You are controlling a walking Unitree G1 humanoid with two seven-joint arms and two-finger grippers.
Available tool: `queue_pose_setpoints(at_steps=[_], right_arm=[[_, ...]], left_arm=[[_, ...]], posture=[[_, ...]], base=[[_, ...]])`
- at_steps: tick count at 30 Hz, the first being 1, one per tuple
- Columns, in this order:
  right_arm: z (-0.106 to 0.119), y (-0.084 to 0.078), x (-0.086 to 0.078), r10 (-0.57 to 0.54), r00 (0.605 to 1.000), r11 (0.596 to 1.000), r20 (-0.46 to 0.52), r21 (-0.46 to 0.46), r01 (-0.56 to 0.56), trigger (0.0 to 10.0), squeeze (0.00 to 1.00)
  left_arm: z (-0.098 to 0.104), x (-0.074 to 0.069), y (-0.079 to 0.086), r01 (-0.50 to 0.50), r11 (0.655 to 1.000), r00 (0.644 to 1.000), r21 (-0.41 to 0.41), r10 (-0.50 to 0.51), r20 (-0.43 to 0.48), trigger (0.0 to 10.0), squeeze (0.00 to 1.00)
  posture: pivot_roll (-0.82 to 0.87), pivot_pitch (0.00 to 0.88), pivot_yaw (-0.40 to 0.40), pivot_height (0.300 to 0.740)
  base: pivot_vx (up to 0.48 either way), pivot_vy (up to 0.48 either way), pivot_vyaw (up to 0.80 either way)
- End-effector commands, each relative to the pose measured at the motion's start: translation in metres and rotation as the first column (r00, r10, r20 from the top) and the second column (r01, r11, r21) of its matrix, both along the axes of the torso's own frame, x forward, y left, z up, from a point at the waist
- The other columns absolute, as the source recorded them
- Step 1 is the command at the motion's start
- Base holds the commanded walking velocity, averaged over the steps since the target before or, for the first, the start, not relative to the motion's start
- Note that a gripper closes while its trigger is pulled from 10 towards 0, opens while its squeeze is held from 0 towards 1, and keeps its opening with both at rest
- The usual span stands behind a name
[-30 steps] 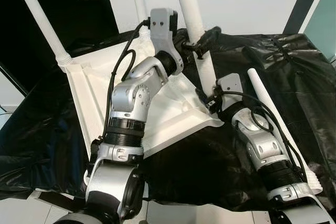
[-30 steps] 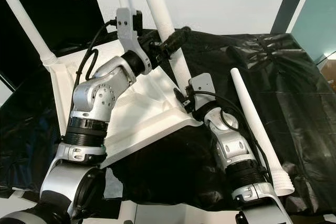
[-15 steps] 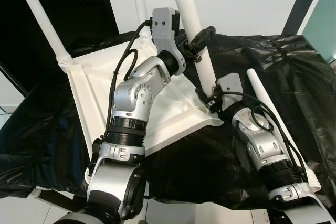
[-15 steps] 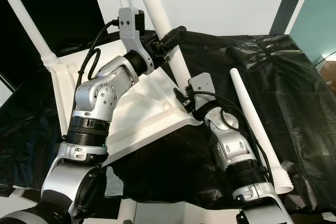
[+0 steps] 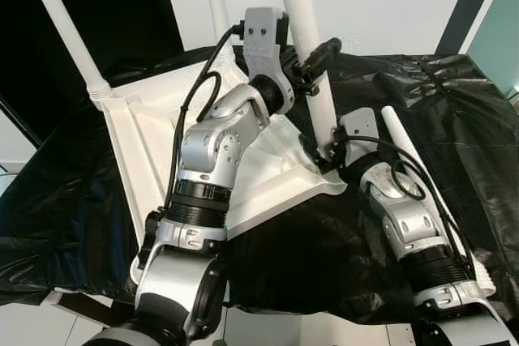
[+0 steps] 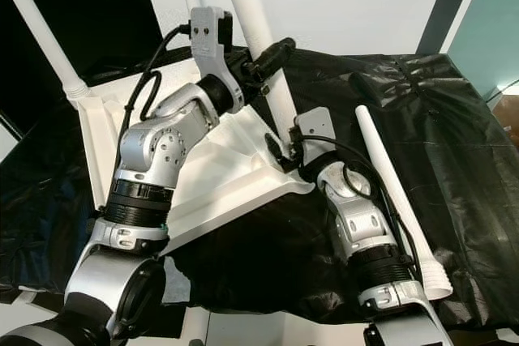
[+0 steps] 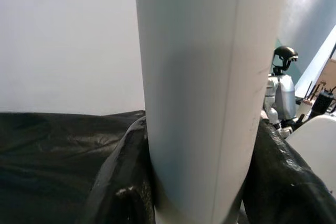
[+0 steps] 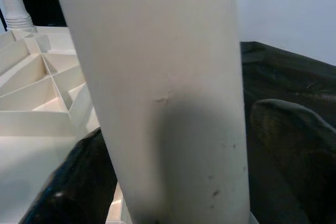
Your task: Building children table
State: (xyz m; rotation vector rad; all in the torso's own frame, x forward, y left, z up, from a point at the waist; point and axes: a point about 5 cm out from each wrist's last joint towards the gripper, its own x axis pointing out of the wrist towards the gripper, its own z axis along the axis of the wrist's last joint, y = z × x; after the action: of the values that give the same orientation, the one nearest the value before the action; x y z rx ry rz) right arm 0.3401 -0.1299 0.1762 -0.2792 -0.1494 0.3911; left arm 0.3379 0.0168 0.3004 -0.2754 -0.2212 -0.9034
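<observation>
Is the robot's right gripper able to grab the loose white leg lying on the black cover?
Probably not right now. The right gripper is shut on the upright leg at the tabletop's corner. The loose leg lies just beside that arm, nothing covering it, so it would have to let go first.

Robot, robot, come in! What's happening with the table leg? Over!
Left gripper and right gripper both shut on upright white leg, at corner of upside-down tabletop. Spare leg lying on black cover, clear.

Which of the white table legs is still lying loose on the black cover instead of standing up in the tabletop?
The loose leg lying flat on the black cover, beside the right arm. The others stand upright from the overturned tabletop, one held by both grippers.
</observation>
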Motion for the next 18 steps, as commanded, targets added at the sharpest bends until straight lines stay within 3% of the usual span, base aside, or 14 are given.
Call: queue_pose_setpoints(at_steps=[1,2,8,18], right_arm=[[0.008,0.001,0.002,-0.002,1.000,1.000,0.013,0.012,0.002,10.0,0.76],[0.011,0.003,0.002,0.007,1.000,1.000,0.017,0.017,-0.007,10.0,0.00],[0.030,0.015,0.004,0.073,0.996,0.997,0.041,0.013,-0.074,10.0,0.00],[0.036,0.023,0.002,0.129,0.991,0.991,0.040,-0.030,-0.128,10.0,0.00]], left_arm=[[0.007,-0.007,-0.004,0.011,1.000,0.998,0.002,-0.011,0.054,10.0,0.00],[0.008,-0.011,-0.007,0.015,1.000,0.997,0.010,-0.016,0.071,10.0,0.00],[0.008,-0.020,-0.020,0.007,0.997,0.990,0.073,-0.018,0.140,10.0,0.00],[0.007,-0.025,-0.030,0.013,0.995,0.987,0.095,-0.028,0.160,10.0,0.00]], posture=[[-0.06,0.000,0.014,0.740],[-0.06,0.000,0.015,0.740],[-0.06,0.000,0.013,0.740],[-0.06,0.000,0.015,0.740]], base=[[0.000,0.000,0.00],[0.000,0.000,0.00],[0.000,0.000,0.00],[0.000,0.000,0.00]])
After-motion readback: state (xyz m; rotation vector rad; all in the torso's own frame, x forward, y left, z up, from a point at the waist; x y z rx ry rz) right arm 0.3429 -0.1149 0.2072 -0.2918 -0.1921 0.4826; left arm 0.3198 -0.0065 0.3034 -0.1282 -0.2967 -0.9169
